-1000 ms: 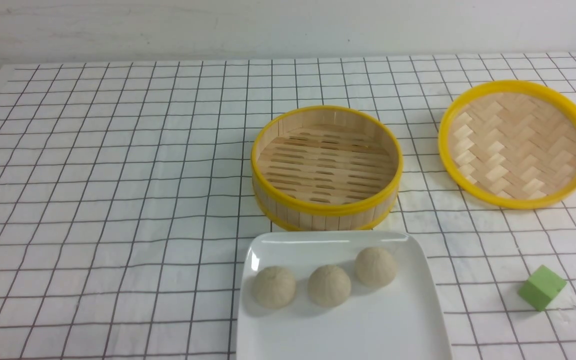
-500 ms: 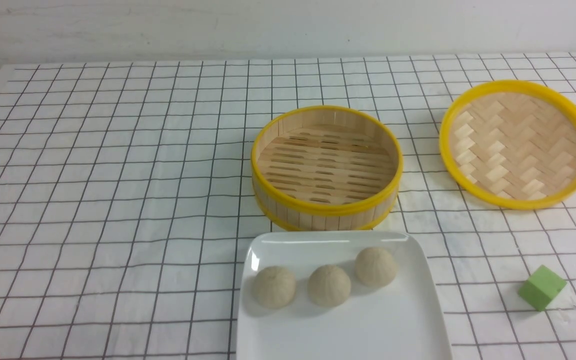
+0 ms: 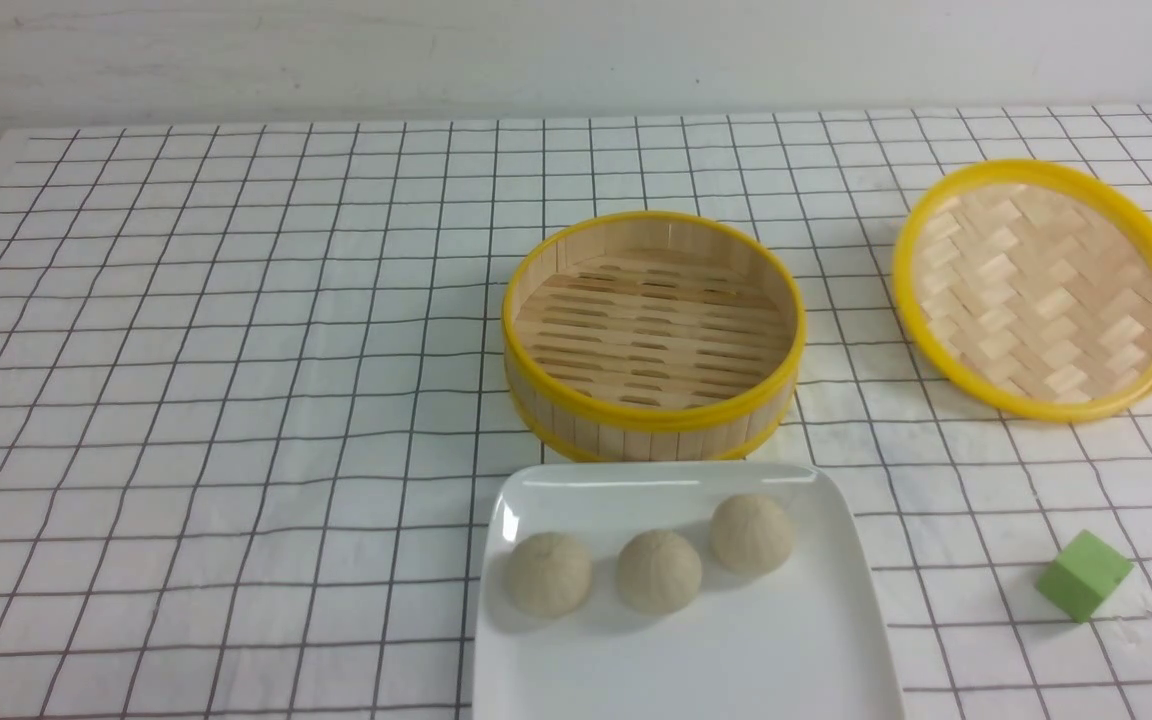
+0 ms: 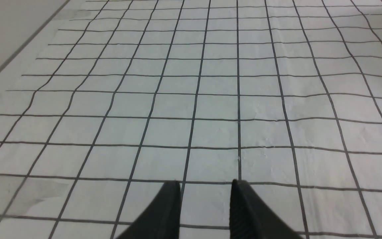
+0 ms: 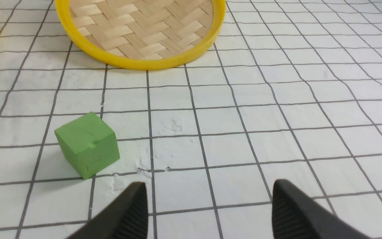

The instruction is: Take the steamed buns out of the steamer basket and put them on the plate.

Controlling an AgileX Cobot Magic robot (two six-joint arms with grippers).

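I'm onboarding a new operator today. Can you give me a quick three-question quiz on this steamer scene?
1. How many steamed buns lie on the plate?
2. True or false: the steamer basket still holds a bun.
3. Which is nearest the right pincer: A) the woven lid, B) the green cube, C) the plate?

Key: 1. Three. 2. False; only its bare slatted floor shows. 3. B.

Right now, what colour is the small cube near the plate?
Green. The cube shows best in the right wrist view, lying on the gridded cloth.
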